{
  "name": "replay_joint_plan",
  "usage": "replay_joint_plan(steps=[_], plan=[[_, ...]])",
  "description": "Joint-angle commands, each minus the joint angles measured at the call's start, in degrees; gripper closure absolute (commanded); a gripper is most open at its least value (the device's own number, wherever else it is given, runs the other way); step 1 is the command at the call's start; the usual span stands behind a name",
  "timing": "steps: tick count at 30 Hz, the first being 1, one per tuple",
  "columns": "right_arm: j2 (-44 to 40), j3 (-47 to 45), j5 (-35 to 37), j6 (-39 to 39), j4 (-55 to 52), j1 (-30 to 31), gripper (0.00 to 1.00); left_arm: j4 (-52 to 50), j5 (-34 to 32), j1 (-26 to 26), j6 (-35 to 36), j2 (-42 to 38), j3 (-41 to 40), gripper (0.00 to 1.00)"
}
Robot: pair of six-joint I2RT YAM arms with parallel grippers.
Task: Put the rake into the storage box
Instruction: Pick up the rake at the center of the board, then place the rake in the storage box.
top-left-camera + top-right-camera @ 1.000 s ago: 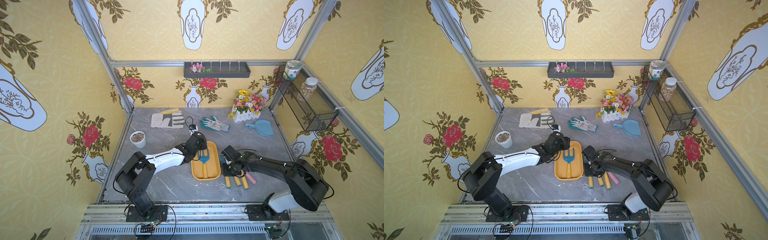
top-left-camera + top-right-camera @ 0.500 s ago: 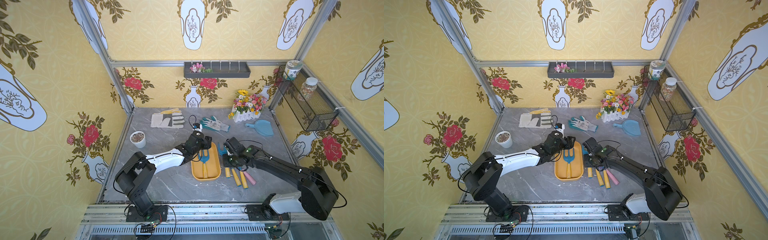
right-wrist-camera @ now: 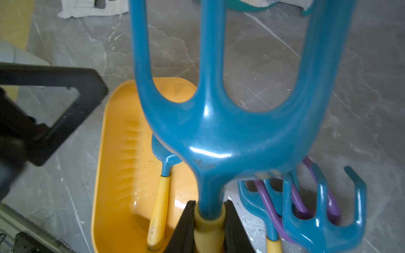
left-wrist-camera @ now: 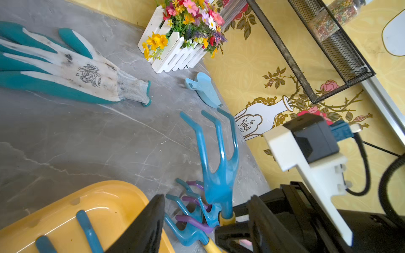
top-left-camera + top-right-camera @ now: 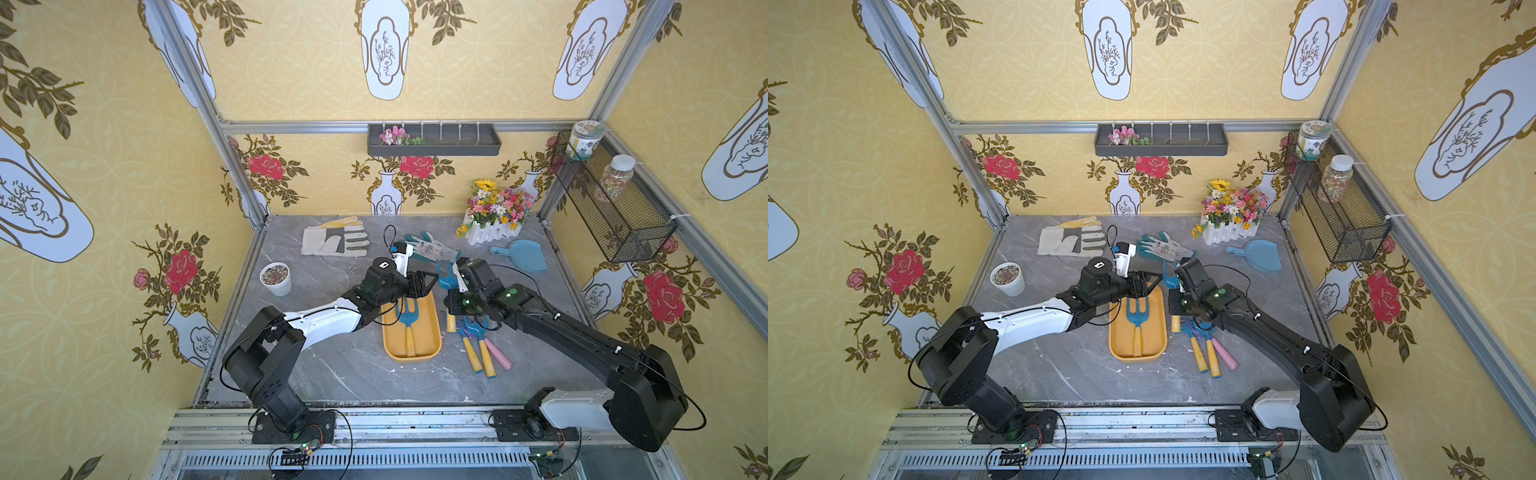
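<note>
The storage box [image 5: 433,332] [image 5: 1161,328] is a shallow yellow-orange tray on the grey table. A blue rake with a yellow handle [image 5: 408,321] [image 5: 1136,319] lies in it. My right gripper [image 5: 451,294] [image 3: 209,221] is shut on the yellow collar of another blue rake [image 5: 445,272] [image 5: 1169,275] [image 3: 230,135]. That rake is held off the table, tines up, just right of the box's far end. My left gripper [image 5: 424,282] [image 4: 207,197] is open and empty over that far end, close to the held rake [image 4: 219,166].
Several loose rakes [image 5: 478,345] with blue and purple heads lie right of the box. Two gloves [image 5: 336,241] [image 5: 430,248], a white cup [image 5: 275,278], a flower box [image 5: 494,216] and a blue dustpan [image 5: 521,254] sit further back. A mesh basket [image 5: 615,208] hangs on the right wall.
My right gripper has lifted its rake up off the pile and carried it away from the front edge. My left gripper's jaws have opened wider.
</note>
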Motion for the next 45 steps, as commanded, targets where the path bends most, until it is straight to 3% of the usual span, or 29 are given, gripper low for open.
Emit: replay_joint_plan(steps=[1,8,12,14,19,24,25,27,28,30,38,45], plan=[[1.60,0.51,-5.17,-1.13,6.45,0.04,0.99,2.73,3.13,0.10,-0.57,0.62,0.15,0.34],[4.27,1.95,-8.25,-0.62,10.92,1.83,0.99,2.64,2.93,0.10,-1.42,2.45,0.50,0.35],[4.40,2.40,-7.78,-0.26,11.91,2.47,0.98,2.64,2.70,0.10,-1.61,3.26,0.59,0.41],[4.28,2.44,-7.72,-0.11,12.29,2.55,0.98,2.64,2.62,0.10,-1.58,3.45,0.68,0.52],[3.80,1.80,-6.95,-0.21,12.08,2.66,0.98,2.31,1.67,0.10,-1.48,3.45,0.51,1.00],[3.53,1.17,-6.30,0.02,12.90,2.82,0.94,1.51,-0.06,0.10,-1.62,3.21,-0.14,1.00],[3.49,1.16,-6.21,0.26,12.93,2.82,0.86,1.38,-0.30,0.10,-1.53,3.12,-0.41,1.00],[3.40,0.90,-5.60,0.84,13.01,2.91,0.60,1.17,-0.76,0.02,-1.47,2.72,-1.30,1.00],[3.20,0.58,-4.88,1.19,13.00,3.07,0.53,1.14,-0.86,0.01,-1.29,2.45,-1.91,1.00],[2.85,-0.12,-3.13,1.98,12.82,3.17,0.47,-0.26,-1.29,-0.15,-0.52,2.07,-2.80,1.00],[2.40,-2.16,1.66,3.60,11.37,3.17,0.46,-6.82,-6.27,-5.22,6.62,-1.09,-6.62,1.00],[4.19,-1.89,1.31,4.29,11.68,3.17,0.46,-7.83,-8.48,-6.14,6.30,-2.40,-8.55,1.00]])
